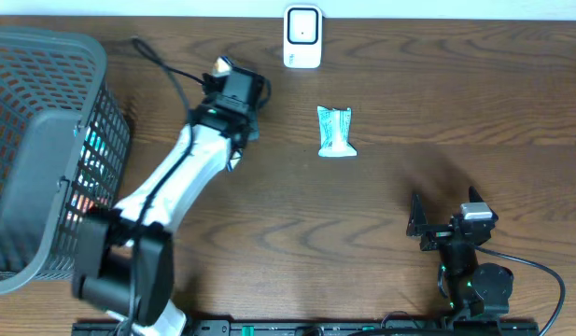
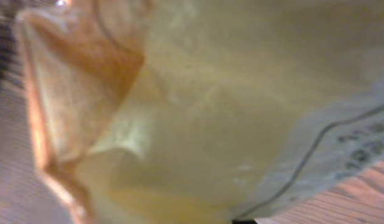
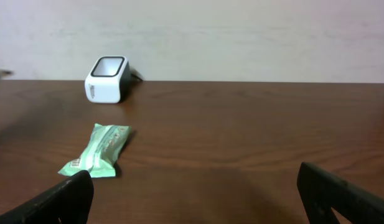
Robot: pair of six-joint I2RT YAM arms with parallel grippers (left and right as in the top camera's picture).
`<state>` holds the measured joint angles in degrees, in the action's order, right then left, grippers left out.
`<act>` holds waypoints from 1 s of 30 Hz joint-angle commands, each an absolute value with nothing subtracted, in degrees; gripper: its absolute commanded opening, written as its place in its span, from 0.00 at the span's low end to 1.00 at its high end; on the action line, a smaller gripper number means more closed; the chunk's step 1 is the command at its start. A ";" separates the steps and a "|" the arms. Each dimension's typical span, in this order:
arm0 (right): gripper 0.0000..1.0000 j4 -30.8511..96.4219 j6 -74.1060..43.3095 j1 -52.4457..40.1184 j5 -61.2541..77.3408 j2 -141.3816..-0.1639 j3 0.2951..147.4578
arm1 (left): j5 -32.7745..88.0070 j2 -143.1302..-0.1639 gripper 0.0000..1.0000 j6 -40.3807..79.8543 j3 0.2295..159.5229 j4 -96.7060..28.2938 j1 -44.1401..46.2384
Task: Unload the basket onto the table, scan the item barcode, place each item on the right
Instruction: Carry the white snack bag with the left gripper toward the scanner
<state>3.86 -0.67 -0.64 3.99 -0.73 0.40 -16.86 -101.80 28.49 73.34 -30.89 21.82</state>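
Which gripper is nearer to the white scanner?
Left. The left gripper, holding a yellowish packet, is close beside the scanner; the right gripper is far off at the front.

A yellow-orange packet (image 2: 179, 112), dark print along one edge, is pinched in the left gripper (image 1: 227, 77), left of the white scanner (image 1: 302, 37) standing at the far edge. A green packet (image 1: 336, 132) lies flat nearer, centre.

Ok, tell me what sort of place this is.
Probably a mock shop checkout: a white scanner at the back, a grey basket with goods inside on the left, a green packet lying loose, and a yellowish packet in the left hand.
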 commanded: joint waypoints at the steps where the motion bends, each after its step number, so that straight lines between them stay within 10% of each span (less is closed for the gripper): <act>1: 0.99 4.10 -1.23 -0.36 3.55 -0.43 0.34 | -20.27 -104.53 0.08 28.10 74.81 -29.50 23.16; 9: 0.99 4.10 -1.23 -0.36 3.55 -0.43 0.34 | -20.08 -109.12 0.17 28.12 74.81 -28.62 23.51; 16: 0.99 4.10 -1.23 -0.36 3.55 -0.43 0.34 | -12.53 -108.86 0.58 28.12 74.83 -27.88 24.56; 30: 0.99 4.10 -1.23 -0.36 3.55 -0.43 0.34 | 10.74 -102.30 0.57 28.12 74.83 -23.59 24.73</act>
<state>3.88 -0.67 -0.64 4.01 -0.73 0.40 3.86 -106.00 28.47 73.34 -24.82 24.49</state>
